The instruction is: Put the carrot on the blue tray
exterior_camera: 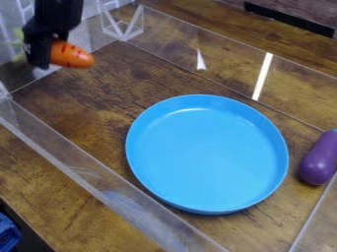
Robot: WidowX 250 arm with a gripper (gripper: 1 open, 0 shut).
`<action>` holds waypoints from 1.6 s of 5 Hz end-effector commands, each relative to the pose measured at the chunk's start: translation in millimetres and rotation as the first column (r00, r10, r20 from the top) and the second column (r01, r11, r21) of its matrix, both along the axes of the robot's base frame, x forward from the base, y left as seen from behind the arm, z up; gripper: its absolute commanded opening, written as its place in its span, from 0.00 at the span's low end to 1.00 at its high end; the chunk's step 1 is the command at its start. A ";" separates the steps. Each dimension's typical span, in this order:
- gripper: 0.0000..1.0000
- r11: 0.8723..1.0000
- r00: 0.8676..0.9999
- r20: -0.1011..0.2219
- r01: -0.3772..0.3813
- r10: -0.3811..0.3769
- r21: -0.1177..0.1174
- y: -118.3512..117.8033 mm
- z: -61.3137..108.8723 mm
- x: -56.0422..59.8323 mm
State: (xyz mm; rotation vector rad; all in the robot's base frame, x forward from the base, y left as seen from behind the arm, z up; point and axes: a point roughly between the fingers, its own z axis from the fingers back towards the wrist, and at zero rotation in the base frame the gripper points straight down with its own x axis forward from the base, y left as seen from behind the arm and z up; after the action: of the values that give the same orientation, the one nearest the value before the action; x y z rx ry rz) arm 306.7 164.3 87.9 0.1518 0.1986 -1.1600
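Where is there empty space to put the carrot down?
The whole inside of the blue tray is bare. Bare wood also lies between the tray and the clear front wall, and behind the tray toward the far wall. It is tighter on the right, where the purple toy lies close beside the tray's rim. The gripper holds the carrot at far left.

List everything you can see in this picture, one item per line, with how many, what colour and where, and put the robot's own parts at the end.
carrot: one, orange, far left, held in the fingers, lifted off the table
blue tray: one, bright blue, round, centre of the table, nothing in it
eggplant-like toy: one, purple, right edge, beside the tray
clear wall: transparent, around the work area
table: one, dark brown wood
fingers: black, top left, closed on the carrot's left end
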 end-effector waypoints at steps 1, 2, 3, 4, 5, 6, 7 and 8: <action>0.00 0.999 0.997 0.078 -0.026 0.022 0.040 3.2 19.3 15.2; 0.00 0.998 0.996 0.073 -0.062 0.059 0.031 13.6 6.7 19.2; 0.00 0.996 0.994 0.073 -0.085 0.082 0.031 14.3 3.2 27.8; 0.00 0.996 0.994 0.075 -0.083 0.081 0.025 -1.7 7.5 26.6; 0.00 0.996 0.994 0.080 -0.082 0.080 0.020 -26.2 16.7 25.7; 0.00 0.996 0.992 0.090 -0.091 0.089 0.011 -62.2 20.7 36.1; 0.00 0.996 0.991 0.107 -0.084 0.085 -0.013 -109.4 22.5 43.4; 0.00 0.999 0.993 0.118 -0.030 0.032 -0.022 -149.1 32.3 41.0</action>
State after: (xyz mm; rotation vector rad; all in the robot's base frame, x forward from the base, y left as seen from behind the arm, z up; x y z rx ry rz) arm 343.0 17.7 92.8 0.1515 0.1580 -1.1269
